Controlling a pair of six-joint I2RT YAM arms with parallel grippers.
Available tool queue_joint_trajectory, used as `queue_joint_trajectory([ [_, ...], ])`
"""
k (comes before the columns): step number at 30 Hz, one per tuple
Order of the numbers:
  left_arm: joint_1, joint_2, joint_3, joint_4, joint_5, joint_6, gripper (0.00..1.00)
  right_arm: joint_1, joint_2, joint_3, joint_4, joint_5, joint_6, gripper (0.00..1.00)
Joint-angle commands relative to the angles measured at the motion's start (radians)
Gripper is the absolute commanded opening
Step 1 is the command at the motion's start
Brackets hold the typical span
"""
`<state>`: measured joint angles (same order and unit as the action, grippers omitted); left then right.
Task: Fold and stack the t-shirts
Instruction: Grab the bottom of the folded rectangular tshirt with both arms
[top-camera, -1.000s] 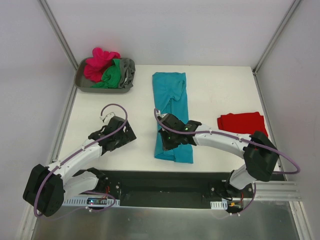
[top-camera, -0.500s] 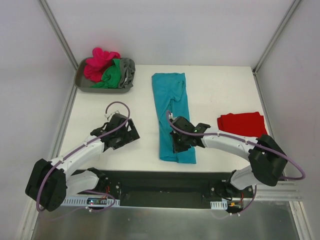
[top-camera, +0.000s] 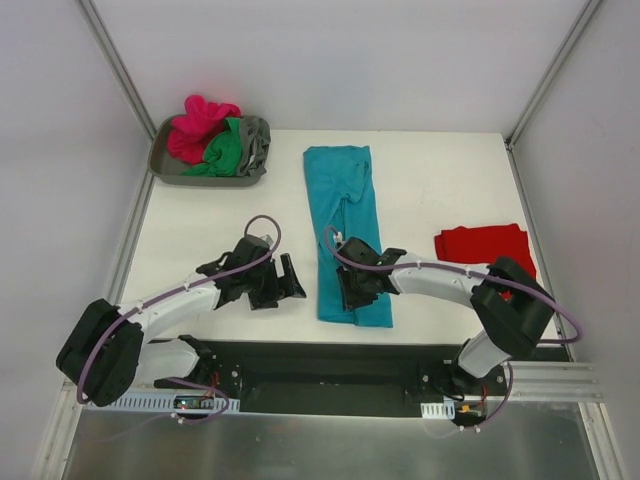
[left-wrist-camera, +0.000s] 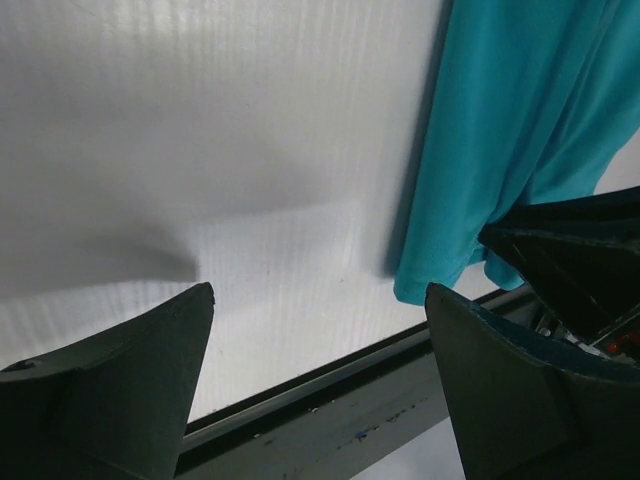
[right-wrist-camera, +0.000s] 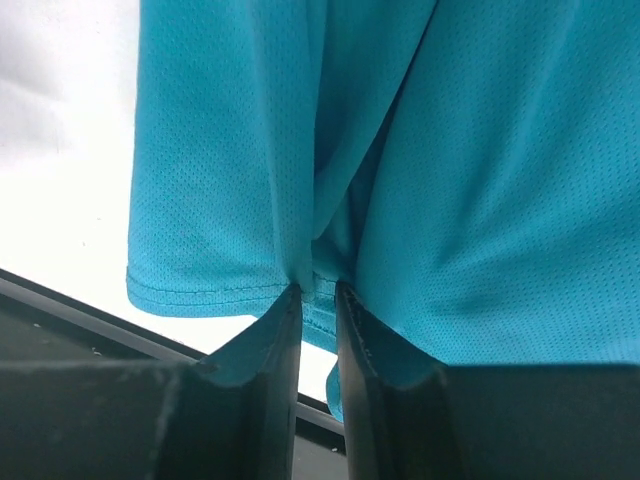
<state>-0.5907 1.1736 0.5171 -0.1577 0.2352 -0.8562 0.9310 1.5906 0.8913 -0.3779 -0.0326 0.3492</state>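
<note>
Right claw (right-wrist-camera: 318, 288): fingers slightly apart, just over the long teal mesh t-shirt (top-camera: 345, 215), at its near hem. I see cloth beneath the tips. The shirt lies as a narrow strip down the middle of the white desk (top-camera: 440, 180), its near end by the desk edge.

Left claw (left-wrist-camera: 318, 300): fingers wide apart, nothing between them, over bare desk just left of the teal hem.

Folded red t-shirt (top-camera: 482, 246) lies at the right edge. Grey plastic tray (top-camera: 158, 155), far-left corner, holds crumpled magenta (top-camera: 195, 125), green (top-camera: 225, 150) and grey (top-camera: 257, 140) shirts.
</note>
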Motion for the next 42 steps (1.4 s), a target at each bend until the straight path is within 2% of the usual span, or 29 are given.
queue_joint_trajectory([
  [1,-0.046,0.032,0.003,0.082,0.056,-0.03,0.84,0.0,-0.055,-0.006,0.054,0.002,0.007,0.28],
  [5,-0.093,0.08,0.026,0.125,0.056,-0.056,0.79,-0.001,-0.174,-0.011,0.059,0.0,-0.013,0.46],
  [8,-0.126,0.129,0.052,0.135,0.079,-0.055,0.74,-0.003,-0.257,-0.025,0.053,0.022,-0.018,0.52],
  [10,-0.139,0.158,0.058,0.135,0.072,-0.06,0.73,-0.006,-0.308,-0.043,0.044,0.06,-0.023,0.65],
  [11,-0.146,0.179,0.058,0.136,0.067,-0.064,0.73,-0.009,-0.331,-0.055,0.04,0.074,-0.023,0.66],
  [14,-0.155,0.225,0.07,0.136,0.062,-0.075,0.65,-0.029,-0.418,-0.113,0.011,0.135,-0.01,0.77],
  [15,-0.159,0.241,0.078,0.136,0.055,-0.076,0.63,-0.041,-0.449,-0.138,-0.004,0.157,0.0,0.85],
  [20,-0.19,0.293,0.113,0.135,0.067,-0.078,0.49,-0.13,-0.615,-0.294,-0.046,0.201,0.095,0.99],
  [26,-0.222,0.3,0.081,0.135,0.052,-0.129,0.32,-0.198,-0.77,-0.451,-0.036,0.166,0.188,0.97],
  [29,-0.224,0.32,0.084,0.135,0.036,-0.139,0.25,-0.212,-0.779,-0.491,-0.016,0.088,0.208,0.91],
  [32,-0.224,0.345,0.103,0.133,0.029,-0.139,0.2,-0.218,-0.761,-0.511,-0.003,0.01,0.221,0.81],
  [35,-0.224,0.353,0.109,0.126,0.029,-0.142,0.0,-0.221,-0.733,-0.522,0.01,-0.012,0.241,0.79],
  [42,-0.242,0.288,0.078,0.084,-0.039,-0.142,0.0,-0.224,-0.656,-0.542,0.131,-0.119,0.266,0.5],
])
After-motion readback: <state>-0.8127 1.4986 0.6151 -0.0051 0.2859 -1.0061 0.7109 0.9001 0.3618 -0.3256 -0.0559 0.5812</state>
